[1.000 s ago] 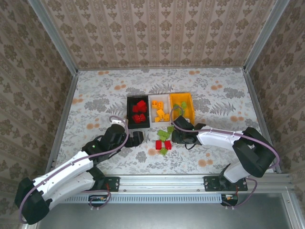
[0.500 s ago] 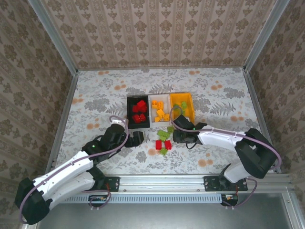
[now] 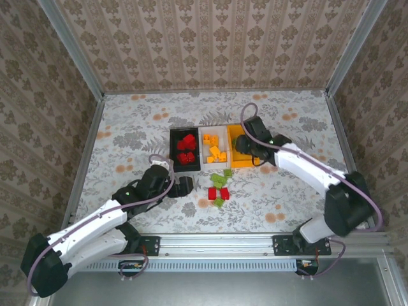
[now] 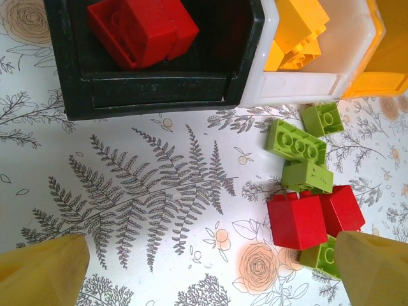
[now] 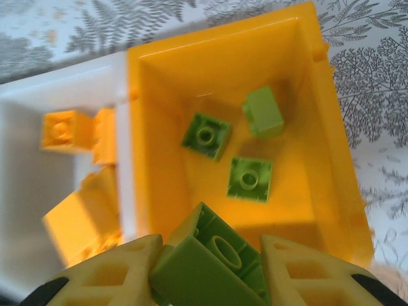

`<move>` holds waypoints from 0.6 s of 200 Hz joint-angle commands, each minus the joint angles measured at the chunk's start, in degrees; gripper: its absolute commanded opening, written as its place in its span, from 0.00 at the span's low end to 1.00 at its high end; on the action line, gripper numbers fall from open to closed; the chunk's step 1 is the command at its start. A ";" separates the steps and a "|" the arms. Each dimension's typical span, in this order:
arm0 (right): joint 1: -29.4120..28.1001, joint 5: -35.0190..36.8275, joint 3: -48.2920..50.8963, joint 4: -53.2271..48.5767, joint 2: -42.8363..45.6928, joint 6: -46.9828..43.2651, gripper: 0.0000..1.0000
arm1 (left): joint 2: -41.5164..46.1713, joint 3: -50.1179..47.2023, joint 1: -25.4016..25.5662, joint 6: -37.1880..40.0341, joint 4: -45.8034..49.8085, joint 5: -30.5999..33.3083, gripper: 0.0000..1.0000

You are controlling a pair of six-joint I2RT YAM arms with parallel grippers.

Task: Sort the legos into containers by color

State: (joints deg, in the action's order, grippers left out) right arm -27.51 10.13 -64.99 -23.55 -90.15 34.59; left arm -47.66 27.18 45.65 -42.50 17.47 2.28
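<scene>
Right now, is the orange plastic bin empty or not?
Not empty. Three small light green plastic bricks lie on the floor of the orange rectangular plastic bin.

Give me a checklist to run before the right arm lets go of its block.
1. Grip: the right pincer is shut on a green block. Ok.
2. Colour match: the orange bin below it holds three green blocks. Ok.
3. Position: the held block hangs over the bin's near end, close to the wall beside the white bin. Cannot tell if it clears that wall.
4. Landing room: bare floor shows between the blocks in the bin. Ok.
5. Other arm: the left pincer is open and empty by the loose legos, apart from the orange bin. Ok.
</scene>
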 commanded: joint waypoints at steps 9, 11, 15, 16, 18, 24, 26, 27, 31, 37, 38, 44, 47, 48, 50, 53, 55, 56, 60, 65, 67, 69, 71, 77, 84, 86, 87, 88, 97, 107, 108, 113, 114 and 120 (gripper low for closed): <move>1.92 1.20 -7.25 -4.99 -7.72 -2.72 0.42 | 2.33 1.92 -0.30 0.00 2.57 -0.66 1.00; 1.92 1.20 -7.39 -5.05 -7.78 -2.70 0.43 | 2.51 1.98 -0.34 0.02 2.74 -0.69 1.00; 1.93 1.21 -7.94 -5.40 -8.21 -2.83 0.48 | 2.88 1.92 -0.44 0.03 2.90 -0.64 1.00; 1.93 1.16 -8.04 -5.43 -8.21 -2.80 0.49 | 2.95 1.91 -0.46 0.04 2.95 -0.62 1.00; 1.93 1.09 -8.26 -5.53 -8.28 -2.83 0.52 | 3.04 1.85 -0.45 0.05 3.03 -0.57 1.00; 1.93 0.70 -8.20 -5.39 -8.07 -2.93 0.57 | 3.50 1.83 -0.48 -0.07 3.28 -0.55 1.00; 1.89 0.44 -8.03 -5.17 -7.82 -2.92 0.59 | 3.59 1.74 -0.47 -0.05 3.36 -0.58 1.00; 1.86 0.30 -7.91 -5.09 -7.66 -2.94 0.60 | 3.61 1.69 -0.47 -0.04 3.36 -0.60 1.00; 1.84 -0.11 -7.51 -4.78 -7.08 -2.83 0.62 | 3.86 1.69 -0.50 -0.04 3.47 -0.55 1.00; 1.66 -0.59 -6.85 -4.35 -6.13 -2.71 0.63 | 4.12 1.65 -0.48 -0.04 3.53 -0.48 1.00; 1.62 -0.70 -6.74 -4.29 -5.98 -2.70 0.64 | 4.09 1.65 -0.52 -0.08 3.49 -0.46 1.00; 1.36 -1.18 -6.13 -4.02 -4.78 -2.60 0.65 | 4.30 1.69 -0.62 -0.11 3.53 -0.49 1.00; 1.28 -1.32 -5.81 -3.97 -4.45 -2.55 0.65 | 4.40 1.73 -0.57 -0.08 3.49 -0.46 1.00; 1.21 -1.38 -5.70 -3.92 -4.17 -2.58 0.65 | 4.41 1.73 -0.56 -0.10 3.51 -0.45 1.00; 1.05 -1.48 -5.41 -3.88 -3.74 -2.59 0.65 | 4.42 1.74 -0.61 -0.08 3.53 -0.42 1.00; 0.71 -1.66 -4.81 -3.89 -2.89 -2.59 0.66 | 4.48 1.80 -0.57 -0.09 3.49 -0.40 1.00; 0.48 -1.71 -4.51 -3.92 -2.35 -2.57 0.66 | 4.50 1.82 -0.63 0.04 3.39 -0.43 1.00; 0.37 -1.74 -4.39 -3.94 -2.15 -2.54 0.66 | 4.50 1.87 -0.64 0.00 3.42 -0.39 1.00; 0.04 -1.85 -3.92 -4.03 -1.36 -2.51 0.66 | 4.50 1.98 -0.63 0.05 3.46 -0.30 1.00; -0.73 -1.95 -2.69 -4.19 0.23 -2.42 0.67 | 4.43 2.15 -0.65 0.16 3.51 -0.28 1.00; -1.04 -2.02 -2.18 -4.19 0.85 -2.33 0.67 | 4.42 2.24 -0.67 0.14 3.50 -0.20 1.00; -1.41 -2.08 -1.68 -4.10 1.45 -2.29 0.67 | 4.42 2.26 -0.76 0.14 3.57 -0.16 1.00; -1.58 -2.11 -1.43 -4.03 1.68 -2.27 0.67 | 4.42 2.33 -0.74 0.27 3.61 -0.08 1.00; -2.78 -2.45 0.17 -3.73 3.68 -2.17 0.68 | 4.46 2.61 -0.74 0.36 3.85 0.25 1.00; -4.30 -2.81 2.24 -3.53 5.80 -1.99 0.68 | 4.50 2.84 -0.87 0.40 4.07 0.59 1.00; -4.99 -2.94 3.16 -3.56 6.79 -1.94 0.68 | 4.57 2.89 -0.92 0.40 4.13 0.67 1.00; -5.26 -2.98 3.45 -3.59 6.98 -1.96 0.69 | 4.58 2.93 -0.92 0.45 4.18 0.73 1.00; -5.53 -2.99 3.72 -3.55 7.39 -1.97 0.69 | 4.59 2.95 -0.91 0.51 4.16 0.76 1.00; -8.06 -3.22 6.35 -3.69 9.86 -1.81 0.69 | 4.77 3.13 -1.02 0.59 4.36 1.05 1.00; -11.16 -4.26 9.13 -3.83 13.28 -1.96 0.70 | 5.11 3.23 -1.20 0.71 4.57 1.30 1.00; -11.47 -4.43 9.33 -3.85 13.52 -1.97 0.70 | 5.16 3.23 -1.23 0.69 4.58 1.35 1.00; -12.98 -5.11 10.64 -4.07 14.40 -2.07 0.70 | 5.35 3.09 -1.34 0.74 4.62 1.35 1.00; -13.26 -5.25 10.88 -4.10 14.52 -2.02 0.70 | 5.41 3.07 -1.35 0.75 4.65 1.38 1.00; -15.22 -5.78 12.05 -4.63 15.48 -2.05 0.70 | 5.60 3.10 -1.44 0.83 4.76 1.48 1.00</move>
State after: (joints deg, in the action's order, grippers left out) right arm -36.71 7.70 -58.26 -26.02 -79.33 32.80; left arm -43.64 28.47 44.91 -42.48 20.93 2.61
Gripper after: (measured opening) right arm 0.698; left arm 0.997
